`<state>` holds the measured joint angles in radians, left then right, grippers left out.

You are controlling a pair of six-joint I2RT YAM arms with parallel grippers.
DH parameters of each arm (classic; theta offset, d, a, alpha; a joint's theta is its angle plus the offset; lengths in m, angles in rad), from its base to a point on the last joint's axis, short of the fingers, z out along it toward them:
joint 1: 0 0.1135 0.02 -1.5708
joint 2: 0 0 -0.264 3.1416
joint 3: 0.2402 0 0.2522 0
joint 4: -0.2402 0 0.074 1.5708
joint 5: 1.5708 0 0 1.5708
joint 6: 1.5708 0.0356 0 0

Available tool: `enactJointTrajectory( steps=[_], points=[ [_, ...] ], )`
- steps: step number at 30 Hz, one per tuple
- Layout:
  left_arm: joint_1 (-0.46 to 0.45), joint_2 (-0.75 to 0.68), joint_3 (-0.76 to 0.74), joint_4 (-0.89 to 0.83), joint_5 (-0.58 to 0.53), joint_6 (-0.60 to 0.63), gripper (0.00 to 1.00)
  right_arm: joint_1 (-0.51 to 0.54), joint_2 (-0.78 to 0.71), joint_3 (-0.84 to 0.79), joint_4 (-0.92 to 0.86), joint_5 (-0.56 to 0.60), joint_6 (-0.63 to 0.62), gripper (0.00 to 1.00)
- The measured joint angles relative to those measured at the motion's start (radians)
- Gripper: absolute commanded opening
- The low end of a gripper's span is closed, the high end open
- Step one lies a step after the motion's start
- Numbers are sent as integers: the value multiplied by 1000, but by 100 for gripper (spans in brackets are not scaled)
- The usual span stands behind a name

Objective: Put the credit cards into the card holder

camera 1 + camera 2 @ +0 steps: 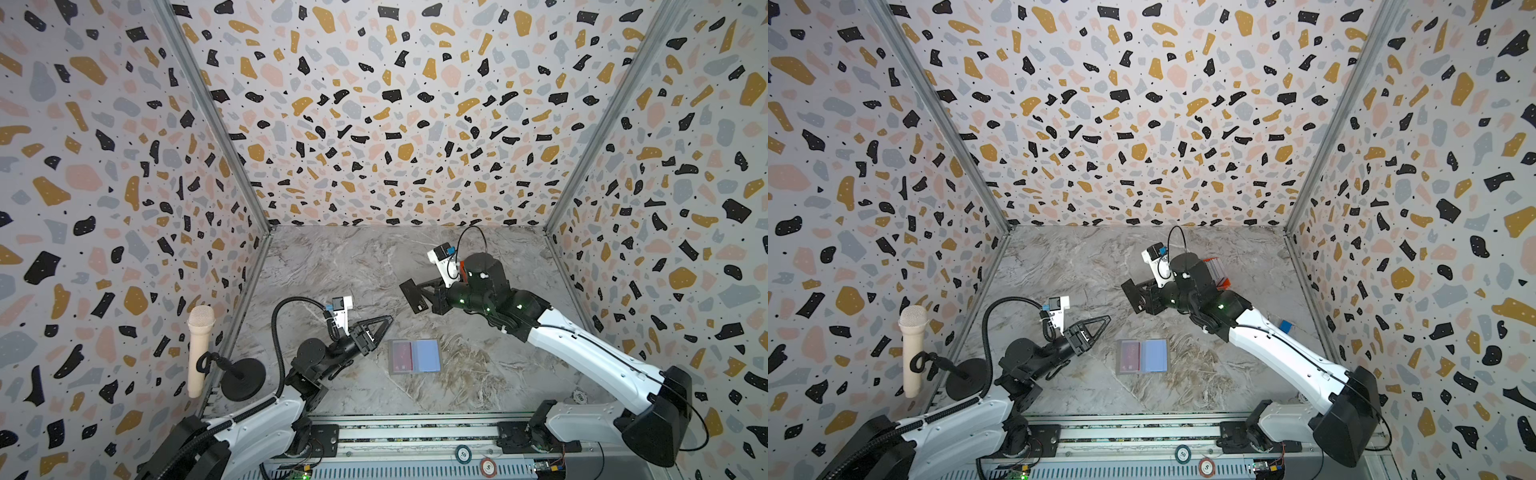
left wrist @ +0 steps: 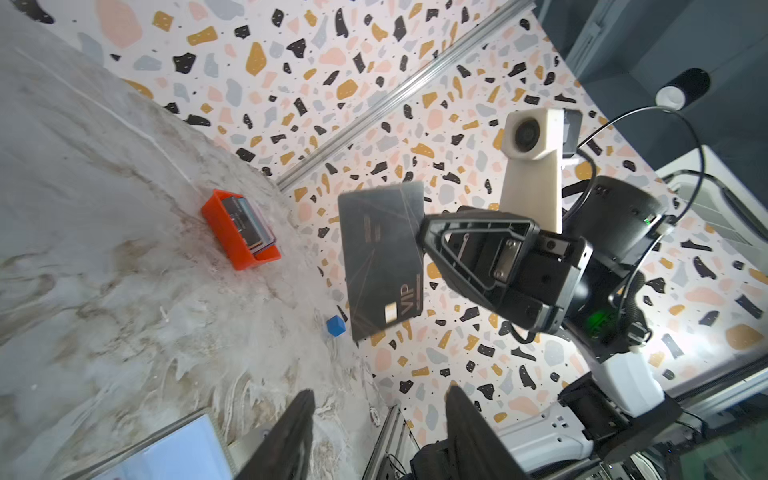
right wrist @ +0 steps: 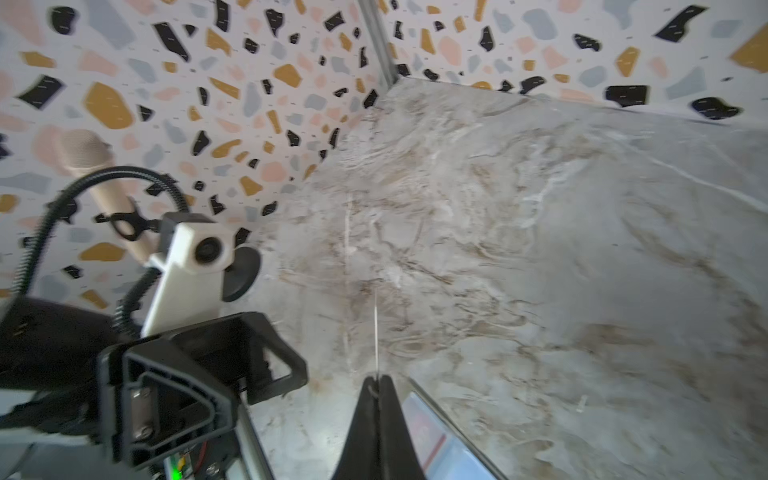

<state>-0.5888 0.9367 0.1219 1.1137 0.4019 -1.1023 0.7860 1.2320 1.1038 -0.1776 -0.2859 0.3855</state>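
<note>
The card holder lies open and flat on the marble table, with a red credit card in one pocket and a pale blue pocket beside it. My right gripper hangs above the table behind the holder, shut on a dark "VIP" credit card. In the right wrist view this card shows edge-on as a thin line. My left gripper is open and empty, just left of the holder. More credit cards stand in an orange tray.
A small blue cube lies near the right wall. A microphone on a stand is at the left wall. Poker chips rest on the front rail, and another lies by the right arm's base.
</note>
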Motion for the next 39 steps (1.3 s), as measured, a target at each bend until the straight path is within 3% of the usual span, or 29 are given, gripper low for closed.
enactJointTrajectory(
  steps=[8,14,20,23,31,35,39],
  points=[
    [0,-31,0,110,10,-48,56,47,-87,-109,154,-138,112,0],
    [0,-39,0,151,18,-72,47,72,-85,-151,247,-200,178,0],
    [0,-41,-4,168,26,-91,21,84,-66,-182,312,-223,213,0],
    [0,-45,-6,165,27,-91,1,84,-66,-206,313,-223,216,0],
    [0,-81,-7,49,50,-37,0,15,-161,-285,242,-274,119,44],
    [0,-85,-7,-1,97,-9,0,-61,-227,-355,237,-375,79,50],
    [0,-76,-5,-21,150,4,0,-68,-199,-389,243,-468,54,49]
  ],
)
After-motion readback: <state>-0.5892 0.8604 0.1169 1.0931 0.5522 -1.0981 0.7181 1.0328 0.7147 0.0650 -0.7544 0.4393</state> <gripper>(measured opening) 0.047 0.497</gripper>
